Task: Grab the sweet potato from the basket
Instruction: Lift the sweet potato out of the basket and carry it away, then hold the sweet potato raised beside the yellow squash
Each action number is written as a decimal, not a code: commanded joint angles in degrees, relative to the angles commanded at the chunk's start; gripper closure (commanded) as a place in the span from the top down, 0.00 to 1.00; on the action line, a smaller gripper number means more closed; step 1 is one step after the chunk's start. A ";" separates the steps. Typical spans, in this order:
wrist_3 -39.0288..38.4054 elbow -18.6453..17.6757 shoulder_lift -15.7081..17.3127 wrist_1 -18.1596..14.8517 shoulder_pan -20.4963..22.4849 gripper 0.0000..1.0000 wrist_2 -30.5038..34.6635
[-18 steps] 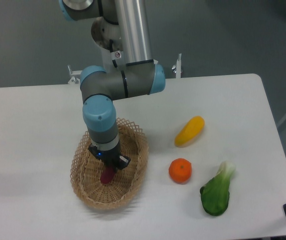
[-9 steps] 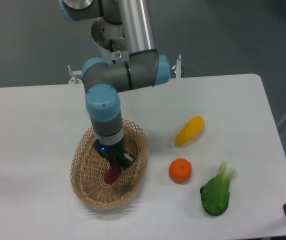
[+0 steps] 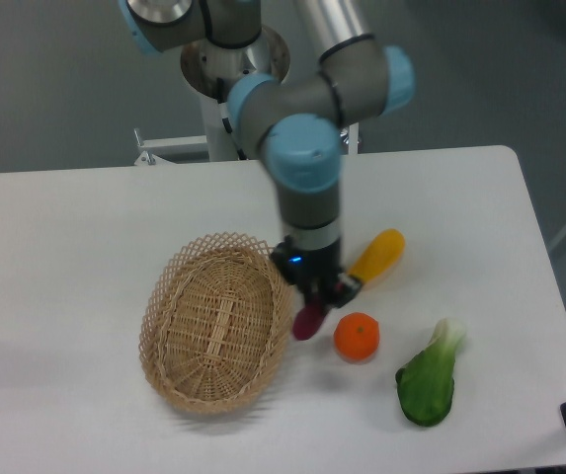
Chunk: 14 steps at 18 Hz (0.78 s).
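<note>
Since half a second ago, your end effector (image 3: 314,308) has swung right out of the wicker basket (image 3: 216,323), carrying the sweet potato (image 3: 308,321) with it. You now have it clenched on the sweet potato, which hangs just past the basket's right rim, close beside the orange (image 3: 357,337). On the white desk (image 3: 65,237), the yellow fruit (image 3: 378,258) and the bok choy (image 3: 429,380) lie to the right.
</note>
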 joint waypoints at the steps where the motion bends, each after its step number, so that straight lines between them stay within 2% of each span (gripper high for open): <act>1: 1.93 0.44 -0.09 -0.53 1.32 0.29 -0.17; 6: 10.82 0.45 -0.09 -0.71 7.30 0.29 -0.53; 14: 12.41 0.54 -0.44 -0.36 9.24 0.29 -0.79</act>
